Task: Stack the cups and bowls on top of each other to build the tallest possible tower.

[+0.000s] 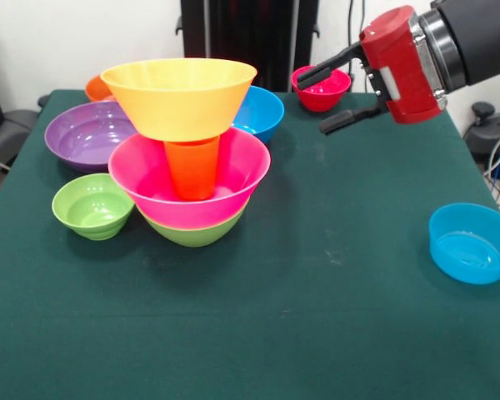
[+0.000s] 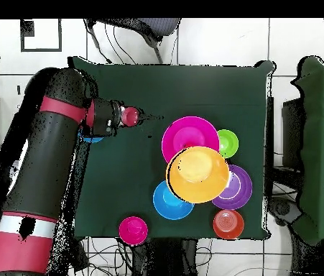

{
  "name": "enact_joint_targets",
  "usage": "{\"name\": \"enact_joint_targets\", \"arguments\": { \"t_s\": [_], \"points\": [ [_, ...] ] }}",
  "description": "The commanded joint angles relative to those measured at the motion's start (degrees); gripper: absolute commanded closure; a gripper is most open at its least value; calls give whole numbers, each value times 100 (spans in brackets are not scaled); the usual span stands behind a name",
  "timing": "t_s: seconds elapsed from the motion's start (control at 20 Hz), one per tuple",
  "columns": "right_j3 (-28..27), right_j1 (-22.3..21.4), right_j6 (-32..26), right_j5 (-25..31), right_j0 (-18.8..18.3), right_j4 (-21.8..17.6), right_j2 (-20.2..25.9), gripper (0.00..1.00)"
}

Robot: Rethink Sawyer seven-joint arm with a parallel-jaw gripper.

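While the tower (image 1: 192, 150) stands four pieces high at the table's left in the front view, the gripper (image 1: 332, 100) hangs open and empty well off to its right.

From the bottom it runs green bowl (image 1: 196, 231), large pink bowl (image 1: 190, 179), upright orange cup (image 1: 192, 167), then large yellow bowl (image 1: 179, 96) perched on the cup's rim, which looks the shakiest joint. Loose pieces lie around it: a purple bowl (image 1: 87, 133), a small green bowl (image 1: 92, 205), a blue bowl (image 1: 262, 112) behind, a small red bowl (image 1: 321, 88) at the back edge, and another blue bowl (image 1: 471, 243) at the right edge. These glossy plastic shells are probably light, stiff and slippery, so pinching a rim wall, one finger inside and one outside, seems the surest hold; a firm nudge could topple the stack.
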Motion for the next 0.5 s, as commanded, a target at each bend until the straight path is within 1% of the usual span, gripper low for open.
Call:
{"name": "enact_joint_targets", "arguments": {
  "t_s": [0.05, 0.15, 0.3, 0.5],
  "points": [
    [190, -224, -1649, 21, -192, -258, 754, 0],
    [300, -295, -1733, -43, -190, -276, 758, 0],
    [320, -358, -1838, -7, -213, -312, 747, 0],
    [139, -361, -2013, 162, -270, -341, 751, 0]
  ]
}}
